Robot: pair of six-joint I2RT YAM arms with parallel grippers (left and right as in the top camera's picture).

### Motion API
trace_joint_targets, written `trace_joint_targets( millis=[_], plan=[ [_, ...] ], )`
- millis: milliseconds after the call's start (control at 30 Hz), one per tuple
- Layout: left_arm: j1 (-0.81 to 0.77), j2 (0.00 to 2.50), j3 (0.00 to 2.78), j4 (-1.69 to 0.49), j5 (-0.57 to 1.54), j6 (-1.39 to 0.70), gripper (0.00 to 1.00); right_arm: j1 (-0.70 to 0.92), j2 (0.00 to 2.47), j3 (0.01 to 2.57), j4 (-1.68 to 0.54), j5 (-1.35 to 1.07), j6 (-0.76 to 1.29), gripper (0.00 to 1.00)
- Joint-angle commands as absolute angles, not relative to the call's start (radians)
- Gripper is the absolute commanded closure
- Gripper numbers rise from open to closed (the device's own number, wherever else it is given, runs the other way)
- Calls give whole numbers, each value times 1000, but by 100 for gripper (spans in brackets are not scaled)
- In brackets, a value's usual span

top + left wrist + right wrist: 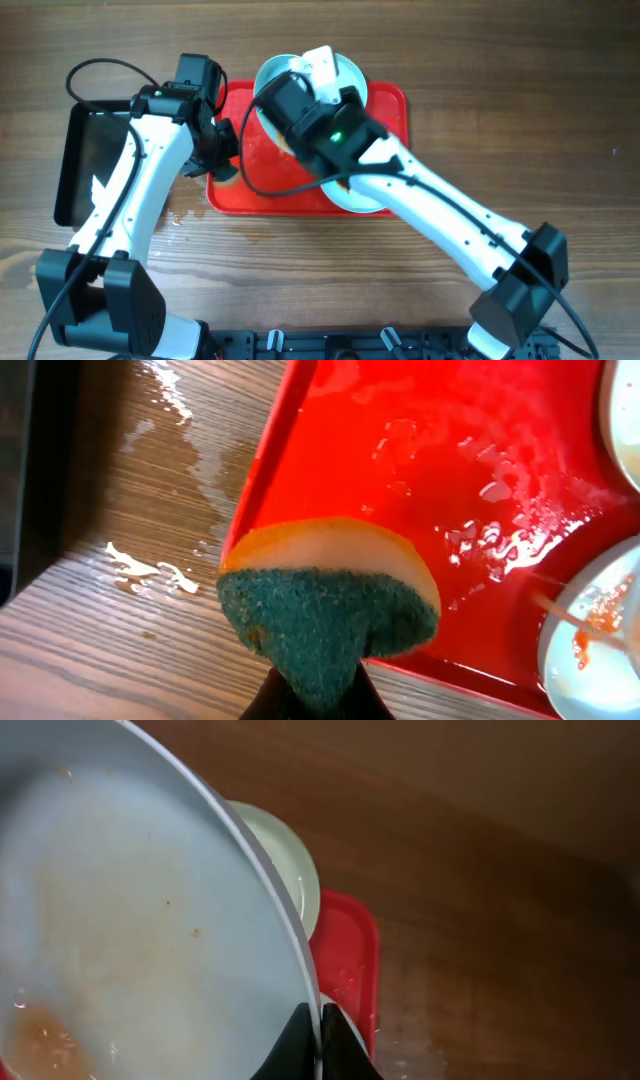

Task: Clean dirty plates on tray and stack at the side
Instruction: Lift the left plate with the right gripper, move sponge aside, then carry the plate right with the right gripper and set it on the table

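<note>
White arms, black joints.
Left arm [130,190] and right arm [450,215]: white shells, black joint housings, looping black cables; a green light [337,137] on the right wrist.

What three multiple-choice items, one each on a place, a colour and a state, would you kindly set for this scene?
1. Where does the black tray lie?
A) left of the red tray
B) on top of it
C) right of it

2. What colour is the sponge's scouring face?
A) pink
B) dark green
C) white

3. How is the right end effector?
A) open, holding nothing
B) shut on the sponge
C) shut on a plate's rim

Answers:
1 A: the overhead view shows it on the left side.
2 B: the left wrist view shows a green face under the pale foam.
3 C: the right wrist view shows the rim pinched between its fingers.
</note>
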State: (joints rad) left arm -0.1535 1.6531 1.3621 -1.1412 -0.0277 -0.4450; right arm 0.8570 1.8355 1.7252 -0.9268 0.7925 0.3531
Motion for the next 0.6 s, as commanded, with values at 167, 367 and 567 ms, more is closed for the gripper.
trace_joint_targets(
  millis=[167,367,567],
  plan=[
    [-146,1650,1358,-1142,-43,-426,96,935,1910,1741,-926,1074,340,96],
    [-146,1651,1358,-1142,-43,-426,96,966,1992,1741,-933,1225,314,96],
    [-146,1652,1357,-1142,-42,-426,96,970,2009,1741,-937,1236,315,96]
  ],
)
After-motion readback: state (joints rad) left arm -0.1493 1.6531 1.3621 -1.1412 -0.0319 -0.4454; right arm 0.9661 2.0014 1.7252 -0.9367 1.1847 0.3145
